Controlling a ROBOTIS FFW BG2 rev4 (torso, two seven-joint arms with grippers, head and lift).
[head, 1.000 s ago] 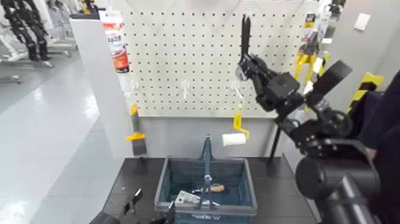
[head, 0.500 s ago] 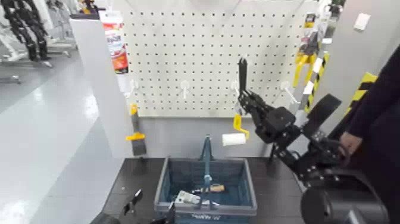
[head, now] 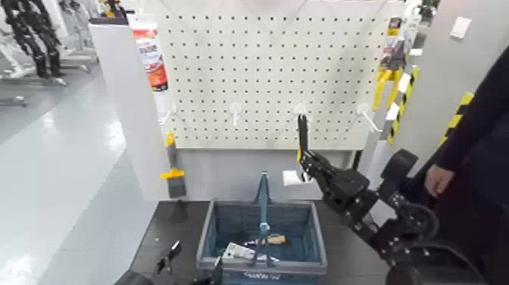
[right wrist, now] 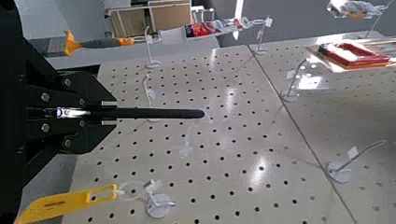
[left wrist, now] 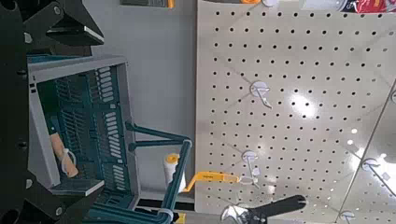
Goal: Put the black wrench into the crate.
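My right gripper (head: 308,164) is shut on the lower end of the black wrench (head: 303,134) and holds it upright in front of the pegboard, above the far right part of the crate (head: 207,229). The right wrist view shows the wrench (right wrist: 140,113) sticking straight out of the gripper's jaws (right wrist: 58,113). The blue-grey crate with its tall hoop handle (head: 262,198) stands on the dark table below. It also shows in the left wrist view (left wrist: 86,105), with the wrench (left wrist: 271,207) far off. My left gripper (head: 169,258) is open and parked low at the crate's left.
A white pegboard (head: 242,68) with hooks stands behind the crate. A yellow-handled paint roller (head: 292,178) hangs just behind my right gripper. A yellow scraper (head: 173,173) hangs at the left. Small tools (head: 250,250) lie in the crate. A person's hand (head: 438,180) is at the right.
My right arm has come down and slightly left with the wrench, from high on the pegboard to just above the crate. The left arm has not moved.
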